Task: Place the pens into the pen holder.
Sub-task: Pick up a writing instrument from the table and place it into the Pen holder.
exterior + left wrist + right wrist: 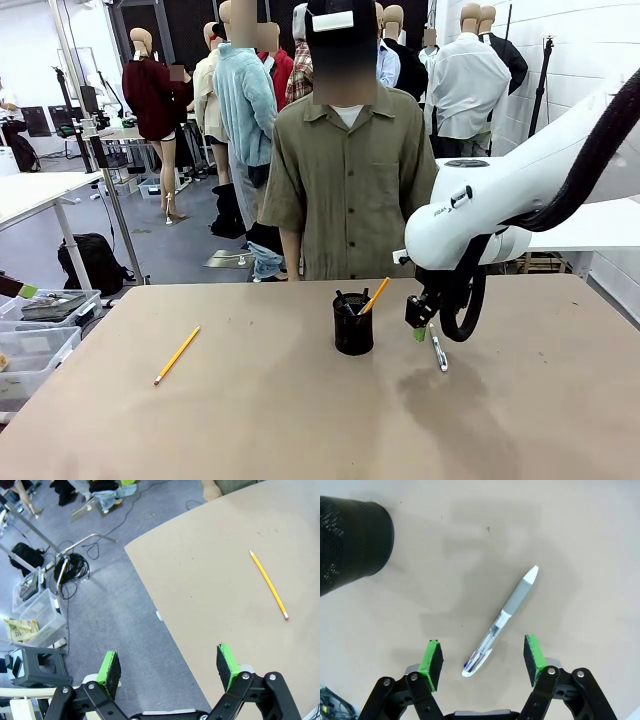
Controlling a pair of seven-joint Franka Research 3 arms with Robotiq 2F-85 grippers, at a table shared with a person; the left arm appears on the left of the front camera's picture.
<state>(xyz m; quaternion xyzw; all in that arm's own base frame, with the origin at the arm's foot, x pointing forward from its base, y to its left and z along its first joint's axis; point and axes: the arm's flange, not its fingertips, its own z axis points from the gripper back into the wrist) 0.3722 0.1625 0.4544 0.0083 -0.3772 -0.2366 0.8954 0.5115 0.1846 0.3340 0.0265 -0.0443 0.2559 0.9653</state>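
Right claw (482, 652) spread, hovering over the silver-white pen (507, 617), which lies flat on the tabletop (590, 540). Pen's long axis runs 7 to 1 o'clock, its lower end between the pads. Pen holder (350, 540) at 10 o'clock. Front view adds: holder already holds sticks; a pencil (177, 355) lies far left, nearer the left claw (170, 665), also spread.

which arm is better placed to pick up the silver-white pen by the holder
Right. The right gripper hangs open over the silver-white pen, beside the pen holder. The left gripper, open too, hovers at the table edge, nearer the yellow pencil.
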